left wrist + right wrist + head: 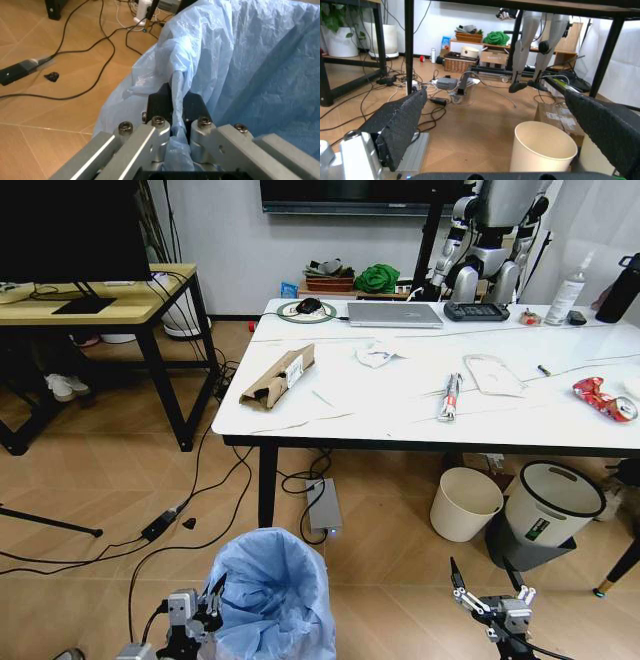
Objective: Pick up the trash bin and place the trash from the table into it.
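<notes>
The trash bin (272,595) stood on the floor in front of the table (400,405), its light-blue bag spilling over the rim. The left gripper (175,112) sat low at the bin's left side, jaws clamped on a fold of the bag at the rim. The right gripper (492,592) hung low to the right, well apart from the bin, jaws spread wide. Cardboard (279,376), crumpled paper (377,354) and a crushed can (604,399) lay on the table.

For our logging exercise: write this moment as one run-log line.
left end effector: shut on light-blue bag-lined round trash bin | right end effector: open, low | trash: on white marble table
</notes>
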Available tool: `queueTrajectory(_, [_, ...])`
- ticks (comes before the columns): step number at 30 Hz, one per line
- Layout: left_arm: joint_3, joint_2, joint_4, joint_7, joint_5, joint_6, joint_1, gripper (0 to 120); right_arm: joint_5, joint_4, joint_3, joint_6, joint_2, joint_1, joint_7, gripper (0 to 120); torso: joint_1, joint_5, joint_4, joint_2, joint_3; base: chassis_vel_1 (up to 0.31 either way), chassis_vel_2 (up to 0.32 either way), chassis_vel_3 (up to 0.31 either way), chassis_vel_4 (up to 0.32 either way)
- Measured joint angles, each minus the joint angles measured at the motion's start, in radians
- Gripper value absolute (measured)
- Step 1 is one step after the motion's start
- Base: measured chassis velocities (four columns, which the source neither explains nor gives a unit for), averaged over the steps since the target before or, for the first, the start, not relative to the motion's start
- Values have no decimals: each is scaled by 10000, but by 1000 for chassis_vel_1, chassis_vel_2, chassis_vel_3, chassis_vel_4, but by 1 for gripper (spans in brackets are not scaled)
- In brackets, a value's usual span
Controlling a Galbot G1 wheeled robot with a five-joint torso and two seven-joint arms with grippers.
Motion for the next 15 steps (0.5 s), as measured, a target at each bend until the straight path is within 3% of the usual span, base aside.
queueTrajectory(15, [60,-48,-323,352,91,-136,144,0,-93,493,46,226,0,-184,76,100,247,0,-1,625,382,0,0,0,0])
